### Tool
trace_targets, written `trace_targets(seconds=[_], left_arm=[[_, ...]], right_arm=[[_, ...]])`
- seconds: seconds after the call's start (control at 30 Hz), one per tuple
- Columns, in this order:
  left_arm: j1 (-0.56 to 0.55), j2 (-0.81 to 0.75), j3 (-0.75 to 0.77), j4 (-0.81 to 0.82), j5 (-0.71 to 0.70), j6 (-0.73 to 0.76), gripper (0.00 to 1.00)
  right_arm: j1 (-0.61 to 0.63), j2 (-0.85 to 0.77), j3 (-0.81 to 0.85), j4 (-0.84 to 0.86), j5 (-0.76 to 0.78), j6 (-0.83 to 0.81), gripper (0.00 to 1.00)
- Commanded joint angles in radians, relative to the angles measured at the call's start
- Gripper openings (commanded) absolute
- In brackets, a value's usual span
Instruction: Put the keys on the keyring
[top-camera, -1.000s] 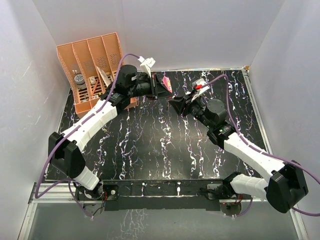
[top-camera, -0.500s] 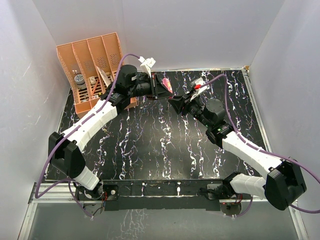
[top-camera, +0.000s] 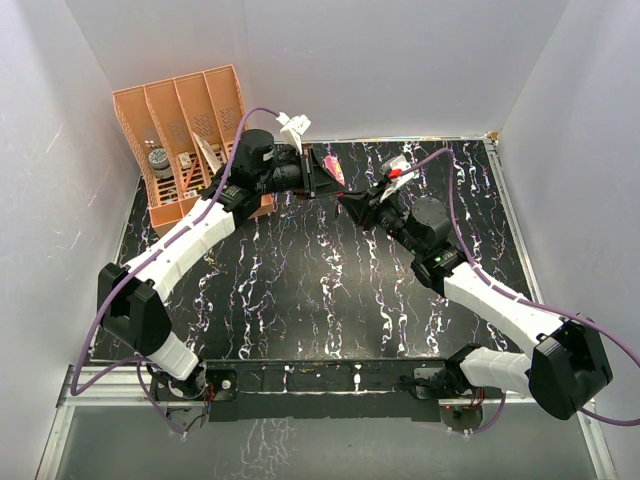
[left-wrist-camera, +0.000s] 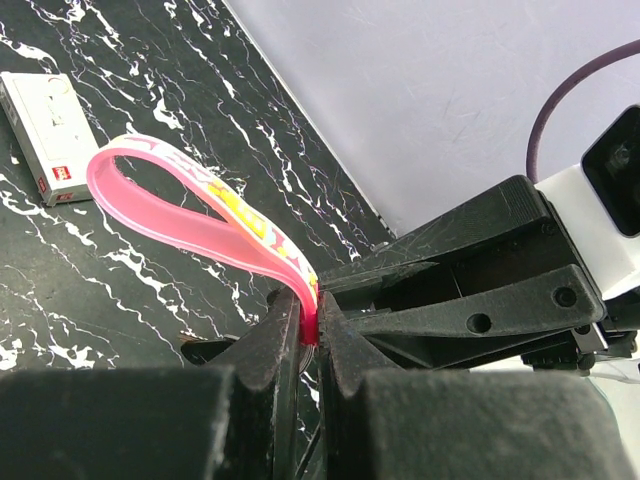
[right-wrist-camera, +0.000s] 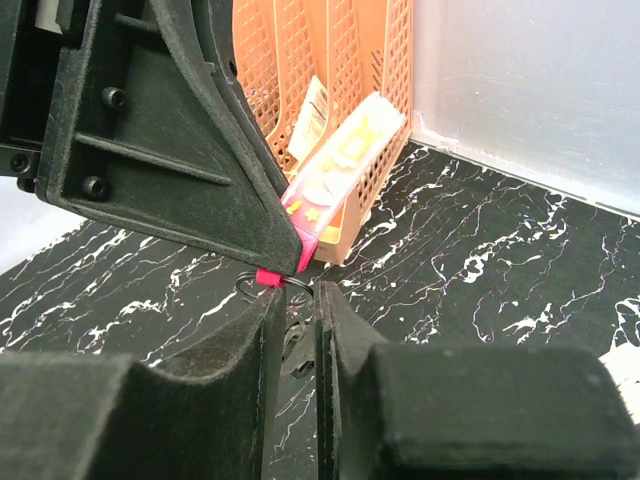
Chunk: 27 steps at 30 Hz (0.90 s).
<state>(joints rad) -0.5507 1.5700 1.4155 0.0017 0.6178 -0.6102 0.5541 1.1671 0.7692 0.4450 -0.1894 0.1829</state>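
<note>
My left gripper (top-camera: 322, 174) is shut on the keyring's pink strip (left-wrist-camera: 195, 205) and holds it above the table at the back. The strip's loop stands out past the fingertips, and the wire ring (right-wrist-camera: 272, 286) hangs at its pinched end. My right gripper (top-camera: 351, 203) faces the left one, tip to tip. Its jaws are nearly closed on a small dark grey key (right-wrist-camera: 297, 343), just below the ring. In the right wrist view the left gripper's finger (right-wrist-camera: 170, 130) fills the upper left, with the pink strip (right-wrist-camera: 335, 185) beside it.
An orange slotted organizer (top-camera: 185, 130) holding small items stands at the back left, close behind the left gripper. A white box with a red mark (left-wrist-camera: 45, 120) lies on the black marbled table. White walls enclose the table on three sides.
My right gripper has stayed almost in place, its jaws closing near the left gripper and the ring. The left arm has stayed put with the strip.
</note>
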Motion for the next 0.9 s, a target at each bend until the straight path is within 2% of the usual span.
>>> trace_targets(seconds=[0.0, 0.3, 0.63, 0.77, 0.87], left_arm=[[0.003, 0.002, 0.025, -0.012, 0.029, -0.013, 0.00], [0.003, 0.006, 0.028, -0.012, -0.001, -0.017, 0.00], [0.003, -0.030, -0.015, 0.059, -0.047, -0.034, 0.23], [0.003, -0.042, -0.029, 0.074, -0.052, -0.035, 0.24], [0.004, -0.044, -0.032, 0.075, -0.050, -0.035, 0.29]], right_arm=[[-0.004, -0.007, -0.001, 0.096, 0.009, -0.018, 0.14], [-0.004, -0.023, -0.019, 0.102, 0.010, -0.011, 0.08], [-0.004, -0.026, -0.037, 0.122, 0.014, 0.016, 0.05], [-0.003, -0.024, -0.042, 0.134, 0.016, 0.020, 0.04], [-0.003, -0.024, -0.043, 0.137, 0.019, 0.022, 0.04]])
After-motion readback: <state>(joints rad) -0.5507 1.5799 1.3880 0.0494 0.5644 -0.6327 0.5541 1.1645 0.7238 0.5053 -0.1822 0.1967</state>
